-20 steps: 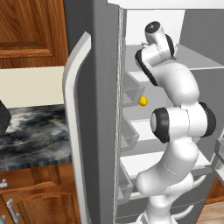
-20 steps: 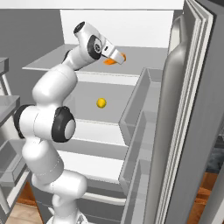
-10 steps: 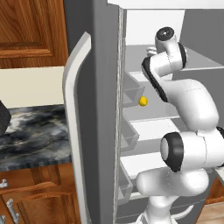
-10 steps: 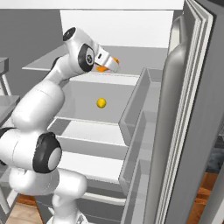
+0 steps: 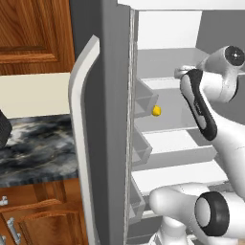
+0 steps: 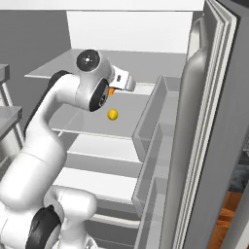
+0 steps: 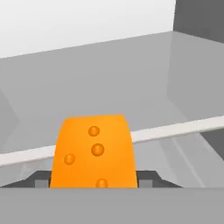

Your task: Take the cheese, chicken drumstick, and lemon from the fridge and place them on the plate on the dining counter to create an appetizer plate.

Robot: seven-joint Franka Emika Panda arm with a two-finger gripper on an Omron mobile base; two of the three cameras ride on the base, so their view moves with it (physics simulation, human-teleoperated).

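Note:
The cheese (image 7: 92,151), an orange wedge with small bumps, sits between my gripper's (image 7: 92,180) dark fingertips (image 7: 41,178), and the gripper is shut on it. In the right base view the cheese (image 6: 111,91) shows as an orange sliver under the hand, above a glass shelf of the open fridge (image 6: 97,124). The lemon (image 6: 113,114) lies on that shelf just below the hand, and appears as a yellow ball (image 5: 156,111) in the left base view. The chicken drumstick, the plate and the dining counter are out of view.
The grey fridge door (image 5: 115,119) with its curved pale handle (image 5: 79,143) stands open on the left, the other door with its bins (image 6: 204,146) on the right. A marbled counter on wooden cabinets (image 5: 33,148) lies left of the fridge. My own arm crowds the fridge opening.
The arm has folded and swung its elbow sideways. The hand has come down and back a little inside the fridge, with the cheese still in it. The lemon has stayed put.

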